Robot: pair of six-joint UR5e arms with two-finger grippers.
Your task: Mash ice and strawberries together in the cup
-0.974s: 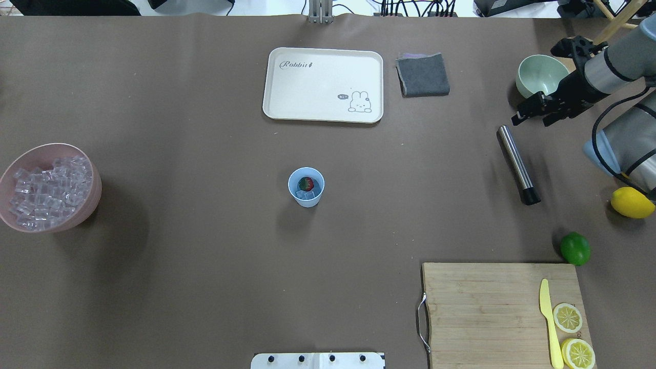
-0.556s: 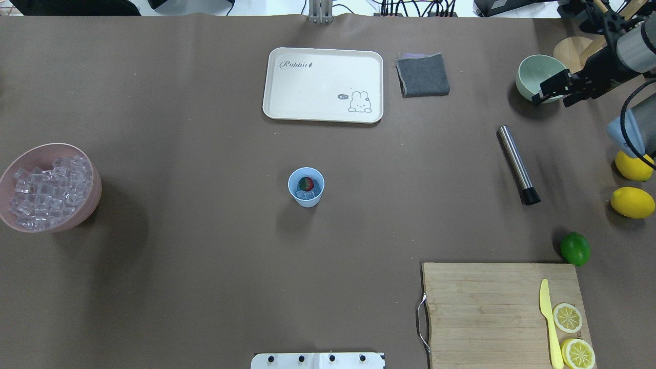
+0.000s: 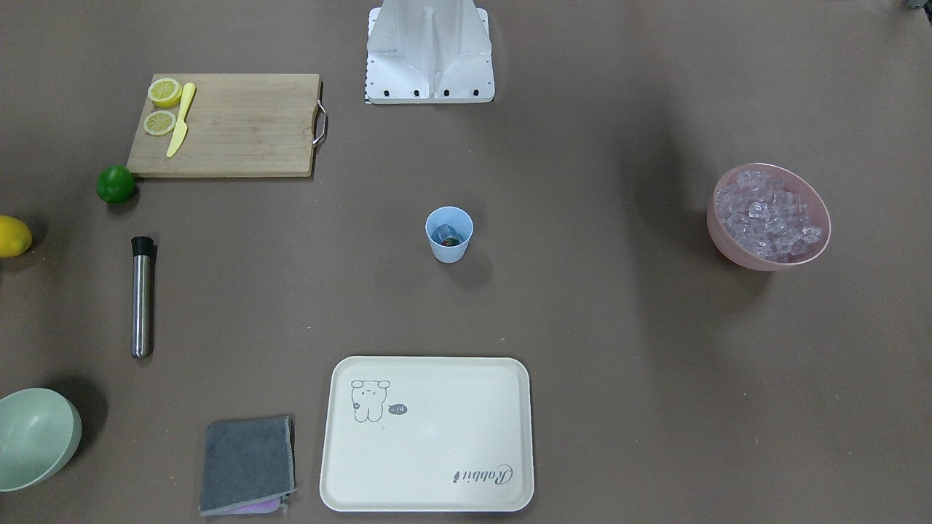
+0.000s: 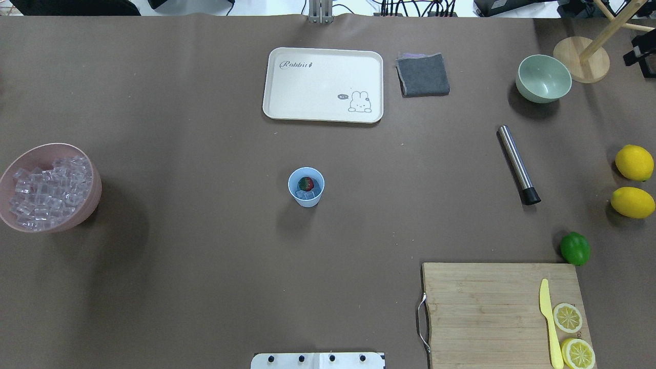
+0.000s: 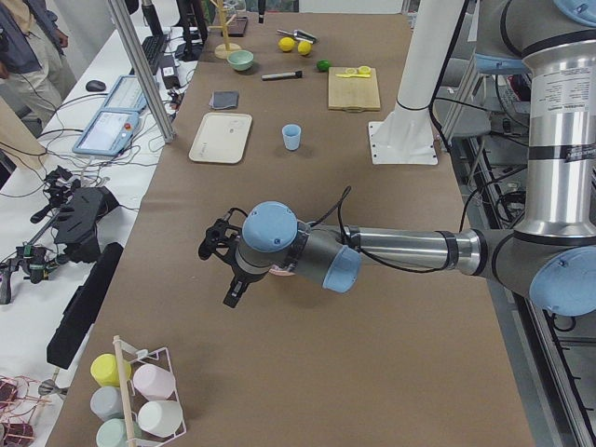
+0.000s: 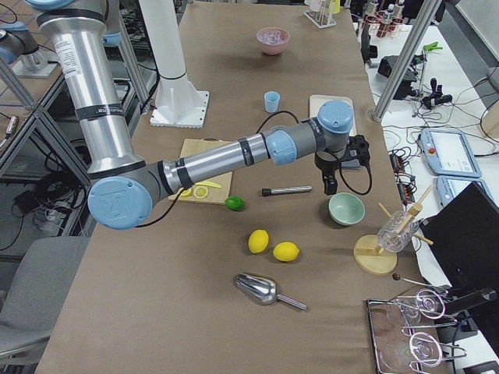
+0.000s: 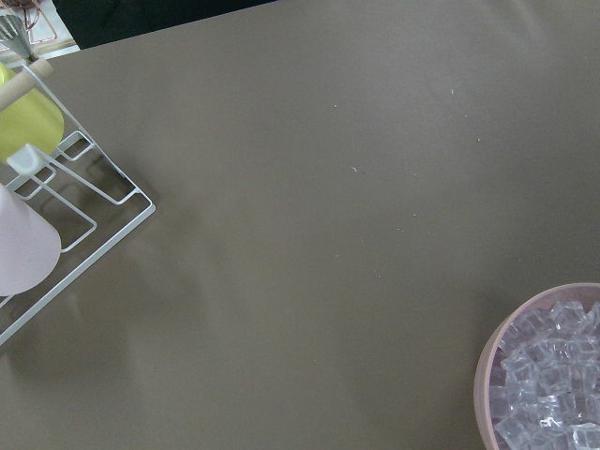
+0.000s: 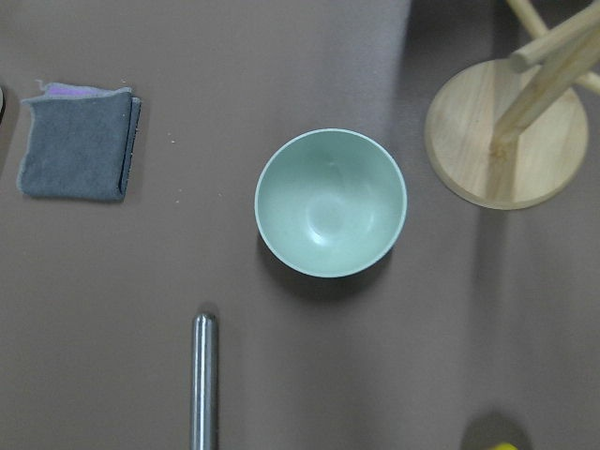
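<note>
The light-blue cup point(image 4: 306, 187) stands upright mid-table, also seen in the front view point(image 3: 449, 233). Inside it lie a red strawberry point(image 4: 306, 182) and a few cubes of ice point(image 4: 308, 195). More ice fills the pink bowl point(image 4: 89, 205) at the left edge. My right gripper point(image 6: 337, 175) hangs above the pale-green bowl point(image 4: 543, 78), far from the cup; only a black part pokes into the overhead view's right edge, and the gripper is open. My left gripper point(image 5: 222, 270) hovers near the pink bowl, open.
A steel rod point(image 4: 517, 165) lies right of the cup. A cream tray point(image 4: 323, 84) and grey cloth point(image 4: 423, 74) sit at the back. The cutting board point(image 4: 482, 312), lime point(image 4: 575, 248), two lemons point(image 4: 634, 162) and a wooden stand point(image 4: 581, 59) fill the right side.
My right arm has pulled back to the right, almost out of the overhead view, uncovering the wooden stand and the farther lemon. The cup and its contents have not moved.
</note>
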